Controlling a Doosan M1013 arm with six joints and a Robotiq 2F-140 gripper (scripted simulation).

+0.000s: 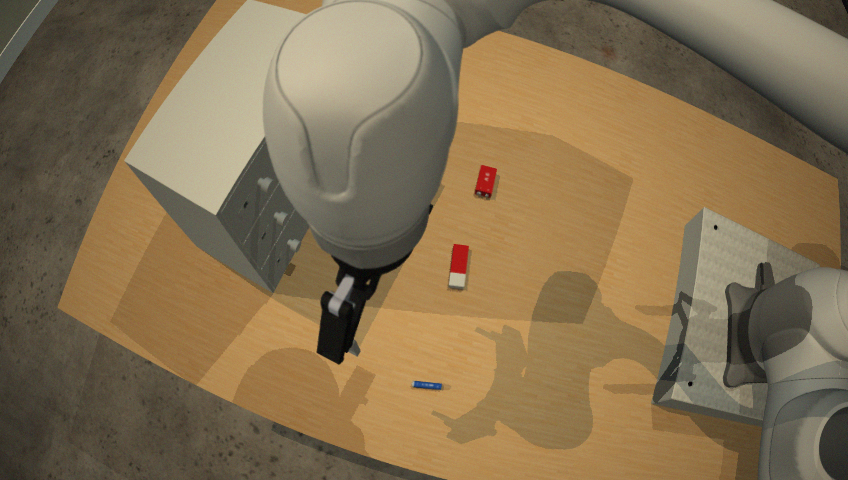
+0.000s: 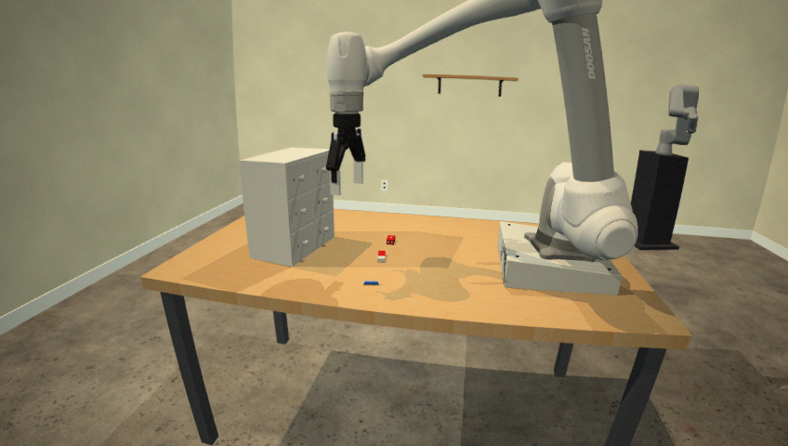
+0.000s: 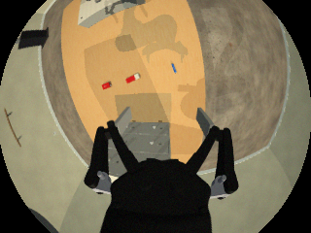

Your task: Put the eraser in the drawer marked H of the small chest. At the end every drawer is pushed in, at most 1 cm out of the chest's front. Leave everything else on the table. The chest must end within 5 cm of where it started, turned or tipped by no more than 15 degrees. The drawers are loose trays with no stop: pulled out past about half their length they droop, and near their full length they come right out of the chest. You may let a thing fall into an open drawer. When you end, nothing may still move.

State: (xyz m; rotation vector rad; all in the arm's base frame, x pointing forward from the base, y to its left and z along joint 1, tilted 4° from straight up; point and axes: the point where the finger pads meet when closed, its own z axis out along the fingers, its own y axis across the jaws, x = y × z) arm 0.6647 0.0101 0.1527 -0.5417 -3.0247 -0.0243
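While my 2 fingers (image 1: pixel 334 336) (image 2: pixel 358 171) point down near the upper front of the small chest (image 1: pixel 178 113) (image 2: pixel 268 212) (image 3: pixel 151 141), I have them spread wide, with nothing between them. The eraser (image 1: pixel 459 266) (image 2: pixel 381 255) (image 3: pixel 132 78), red with a white end, lies on the desk (image 1: pixel 595 124) (image 2: pixel 553 309) (image 3: pixel 78 49), well apart from me, between the red battery (image 1: pixel 486 181) (image 2: pixel 390 239) (image 3: pixel 107 85) and the small blue cylinder (image 1: pixel 427 385) (image 2: pixel 371 282) (image 3: pixel 174 68). The chest stands upright, its drawer fronts looking flush in the exterior view. I can't make out which one is marked H.
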